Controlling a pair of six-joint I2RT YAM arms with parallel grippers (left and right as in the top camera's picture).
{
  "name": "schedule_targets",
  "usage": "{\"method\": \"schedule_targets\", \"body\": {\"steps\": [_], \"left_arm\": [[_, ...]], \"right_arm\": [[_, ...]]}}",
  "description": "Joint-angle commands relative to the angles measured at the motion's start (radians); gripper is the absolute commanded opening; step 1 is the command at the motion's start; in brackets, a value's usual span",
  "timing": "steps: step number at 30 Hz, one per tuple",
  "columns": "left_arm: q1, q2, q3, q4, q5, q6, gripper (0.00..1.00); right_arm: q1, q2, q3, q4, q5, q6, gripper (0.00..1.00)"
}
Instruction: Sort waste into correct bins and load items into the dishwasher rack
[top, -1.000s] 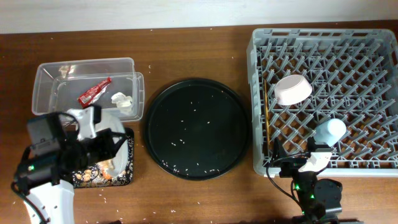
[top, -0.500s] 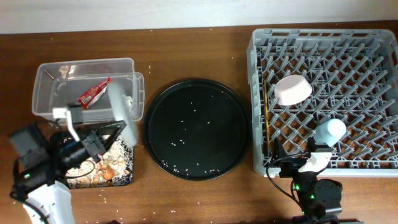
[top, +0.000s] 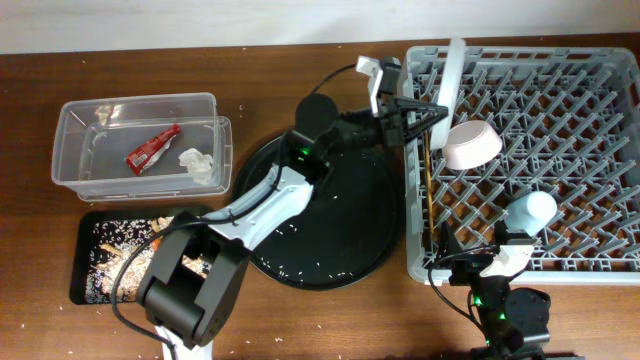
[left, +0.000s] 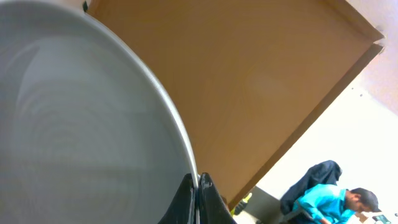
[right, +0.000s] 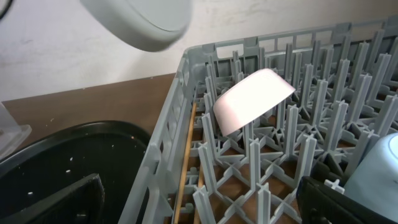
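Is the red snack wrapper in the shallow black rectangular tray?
No, the red snack wrapper lies inside the clear rectangular plastic box.

Overhead view: even, bright light, soft shadows on the worktop (top: 260, 80). Left wrist view — the plate (left: 74, 124) fills its left part, blurred and grey. Right wrist view sharp mid-frame, its near corners soft.

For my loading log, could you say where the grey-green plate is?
Overhead view: the left pincer holds the plate on edge over the far-left corner of the rack, beside the white bowl.
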Motion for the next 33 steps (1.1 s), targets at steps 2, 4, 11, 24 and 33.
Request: {"method": "schedule_targets", "body": {"steps": [2,4,11,24,33], "left_arm": [[-0.006,0.06,0.034,-0.238,-0.157,0.014,0.0],[-0.011,0.117,0.034,-0.251,-0.142,-0.013,0.0],[0.053,0.1,0.035,-0.285,-0.143,-0.049,0.99],[0.225,-1.154,0.028,-2.024,-1.1,0.674,0.99],[0.367,-1.681,-0.863,-1.334,-0.996,0.799,0.99]], "right_arm": [[-0.003,-0.006,-0.007,-0.002,0.002,-0.003,0.98],[-0.003,-0.006,-0.007,-0.002,0.002,-0.003,0.98],[-0.003,-0.006,-0.007,-0.002,0.002,-0.003,0.98],[-0.003,-0.006,-0.007,-0.002,0.002,-0.003,0.98],[-0.003,-0.006,-0.007,-0.002,0.002,-0.003,0.98]]}}
